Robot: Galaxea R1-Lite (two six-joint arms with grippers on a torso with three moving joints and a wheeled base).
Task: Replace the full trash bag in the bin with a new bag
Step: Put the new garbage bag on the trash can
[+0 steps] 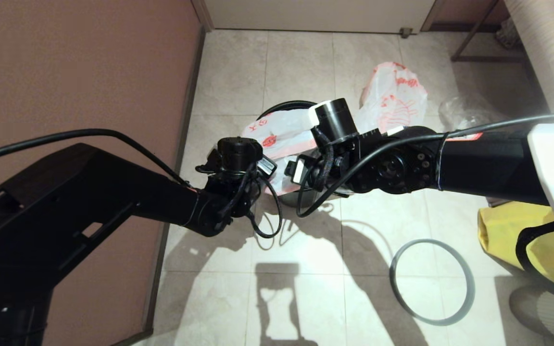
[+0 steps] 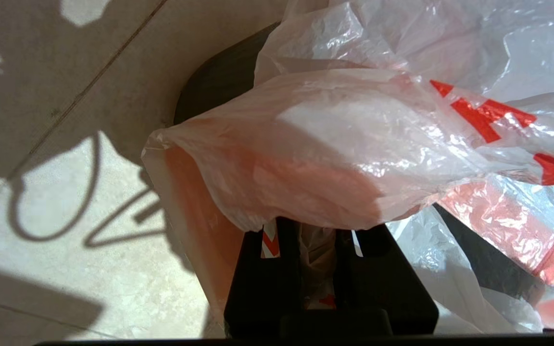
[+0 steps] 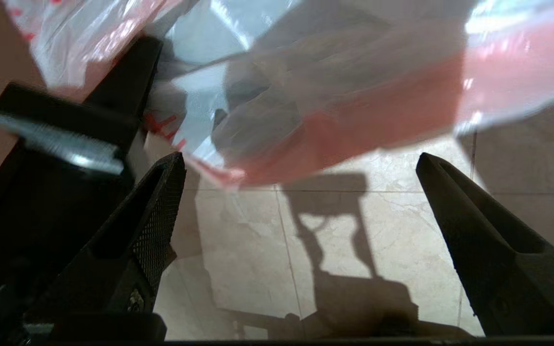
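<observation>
The new bag (image 1: pixel 277 137), thin white film with red characters and a pink band, lies draped over the black bin (image 1: pixel 284 105) and hides most of its mouth. My left gripper (image 2: pixel 316 226) is at the bin's near side, shut on a fold of the new bag (image 2: pixel 334 144); its fingertips are under the film. The bin's dark wall (image 2: pixel 219 77) shows behind the bag. My right gripper (image 3: pixel 301 158) hangs open just beside the bag's pink edge (image 3: pixel 354 96), with only floor between its fingers. The full trash bag (image 1: pixel 395 98) sits on the floor behind the bin to the right.
The bin's grey ring (image 1: pixel 432 281) lies flat on the tiles at the near right. A yellow fabric bag (image 1: pixel 522 235) is at the right edge, a clear bag (image 1: pixel 469 113) at the far right. A brown wall (image 1: pixel 80 72) runs along the left.
</observation>
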